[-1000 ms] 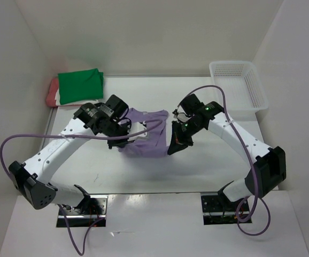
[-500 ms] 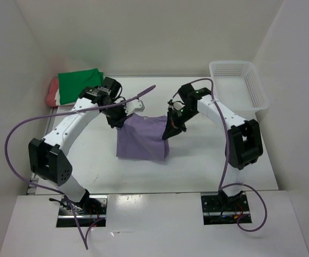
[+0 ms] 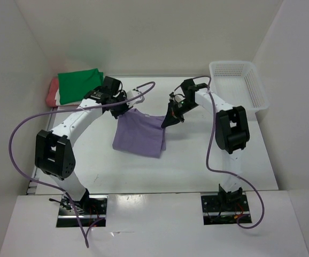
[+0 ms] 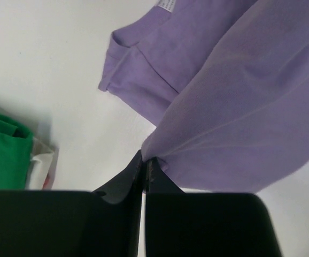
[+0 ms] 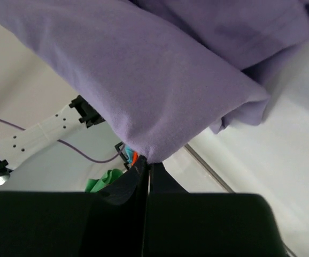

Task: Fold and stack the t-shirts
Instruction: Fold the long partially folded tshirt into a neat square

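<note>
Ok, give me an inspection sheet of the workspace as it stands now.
Surface: white table, carrying the shirts and a basket.
Job's things: purple shirt held up at its two far corners, near part lying on the table; green shirt folded on a stack far left, red shirt showing beneath.
Clutter: white basket, far right.
Grippers: left fingers shut on purple shirt; right fingers shut on purple shirt.
Cables: purple cables loop loose beside both arms.
Surroundings: white walls on three sides.

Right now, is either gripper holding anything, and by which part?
Both hold the lavender t-shirt, jaws shut on pinched cloth: the left gripper at its far left corner, the right gripper at its far right corner.
</note>
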